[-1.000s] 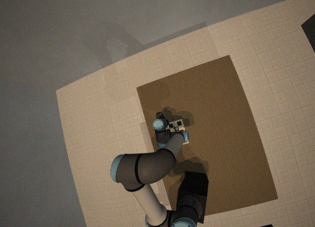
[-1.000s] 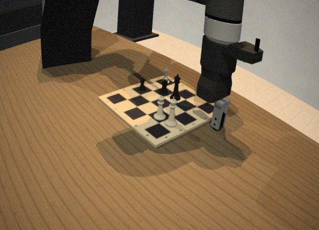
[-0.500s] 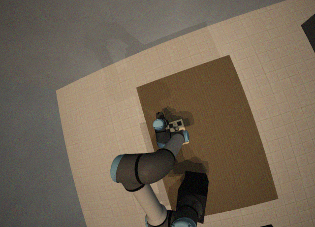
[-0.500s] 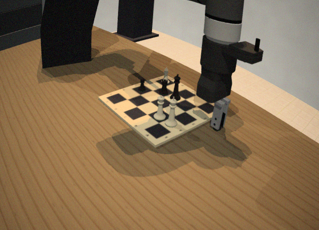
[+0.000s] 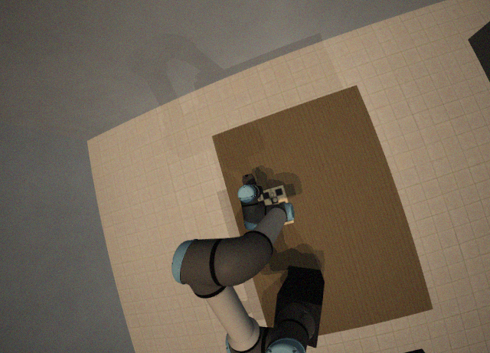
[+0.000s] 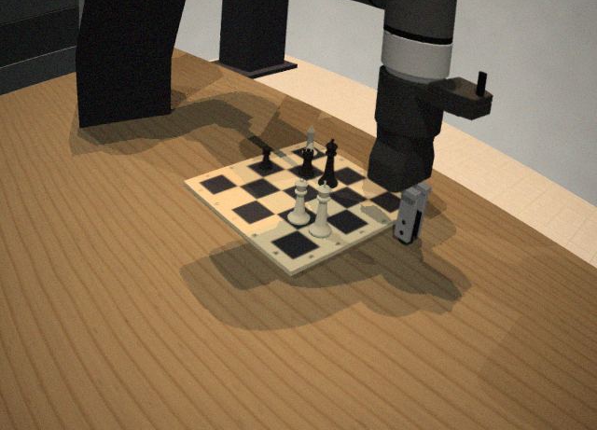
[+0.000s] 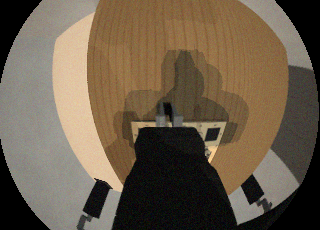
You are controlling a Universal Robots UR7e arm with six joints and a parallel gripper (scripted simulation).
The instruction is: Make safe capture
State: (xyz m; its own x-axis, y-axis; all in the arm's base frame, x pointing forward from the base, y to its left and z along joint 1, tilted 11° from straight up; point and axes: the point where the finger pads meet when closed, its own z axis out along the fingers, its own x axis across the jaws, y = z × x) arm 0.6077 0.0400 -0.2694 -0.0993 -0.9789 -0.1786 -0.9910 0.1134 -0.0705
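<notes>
The chessboard [image 6: 209, 197] [image 5: 282, 199] [image 7: 220, 124] carries two tall white pieces [image 6: 299, 208] [image 6: 321, 218] side by side near its front corner. A tall black piece [image 6: 329, 167], a black rook [image 6: 307, 165] and a short black piece [image 6: 266, 159] stand farther back, with a pale pointed piece [image 6: 311, 138] behind the rook. All look upright. My gripper [image 6: 412, 228] [image 7: 166, 108] is past the board's right corner, low over the table, shut on a small black piece [image 7: 167, 109]. The fingers mostly hide it; its kind and whether its base touches the table cannot be told.
The wooden table [image 6: 289, 367] [image 5: 336, 163] extends around the board, with the arm's shadow across it. A large black block [image 6: 125, 54] stands behind the board at the left. The table's far right edge [image 6: 520, 218] runs behind the gripper.
</notes>
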